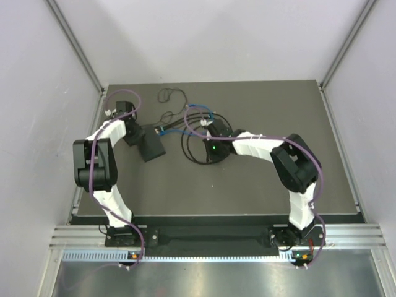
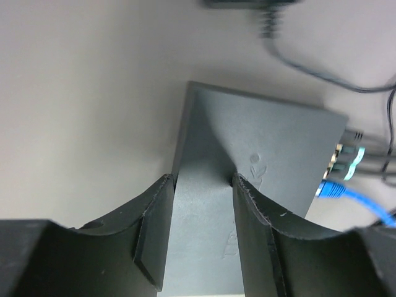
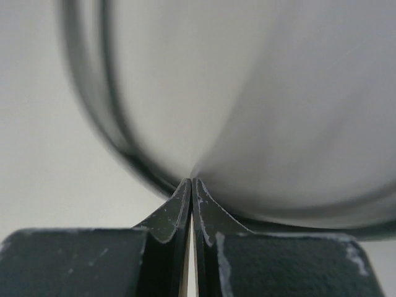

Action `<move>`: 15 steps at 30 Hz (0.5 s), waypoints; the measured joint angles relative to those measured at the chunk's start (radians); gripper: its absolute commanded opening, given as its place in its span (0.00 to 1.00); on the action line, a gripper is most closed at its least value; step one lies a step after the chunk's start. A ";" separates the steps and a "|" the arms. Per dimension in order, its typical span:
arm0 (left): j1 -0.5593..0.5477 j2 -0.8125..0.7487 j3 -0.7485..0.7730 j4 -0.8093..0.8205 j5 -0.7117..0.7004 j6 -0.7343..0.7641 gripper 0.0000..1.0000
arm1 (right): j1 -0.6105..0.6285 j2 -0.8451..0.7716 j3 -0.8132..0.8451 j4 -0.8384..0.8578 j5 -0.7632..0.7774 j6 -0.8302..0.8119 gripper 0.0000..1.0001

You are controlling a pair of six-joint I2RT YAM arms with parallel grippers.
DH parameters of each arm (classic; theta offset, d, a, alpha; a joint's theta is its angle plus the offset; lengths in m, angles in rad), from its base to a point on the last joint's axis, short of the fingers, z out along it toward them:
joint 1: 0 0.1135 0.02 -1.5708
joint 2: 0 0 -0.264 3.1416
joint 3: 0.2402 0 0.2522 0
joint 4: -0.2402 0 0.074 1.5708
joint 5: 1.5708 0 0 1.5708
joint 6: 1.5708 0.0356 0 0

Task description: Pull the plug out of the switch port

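The flat black switch box lies at mid left of the table. In the left wrist view the switch box has a blue plug and grey plugs seated in the ports on its far right edge. My left gripper is shut on the box's near end, one finger on each side; from above it sits at the box's upper left. My right gripper is shut, its tips at a blurred black cable; I cannot tell if the cable is pinched. From above it hovers over the cable coils.
Black cable loops and a blue cable lie right of the box. A thin black lead lies at the back. A small black adapter with its lead shows at the top of the left wrist view. Walls enclose the table.
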 measured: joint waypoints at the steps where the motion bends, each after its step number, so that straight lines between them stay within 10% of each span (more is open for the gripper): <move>1: -0.007 0.014 0.014 0.001 0.013 0.007 0.47 | 0.020 -0.023 -0.027 -0.001 -0.010 -0.002 0.01; 10: -0.140 0.127 0.147 0.047 0.105 0.061 0.48 | 0.206 -0.251 -0.176 -0.025 -0.112 -0.019 0.10; 15: -0.187 0.113 0.163 -0.001 0.036 0.062 0.52 | 0.148 -0.358 -0.090 -0.072 -0.049 -0.062 0.42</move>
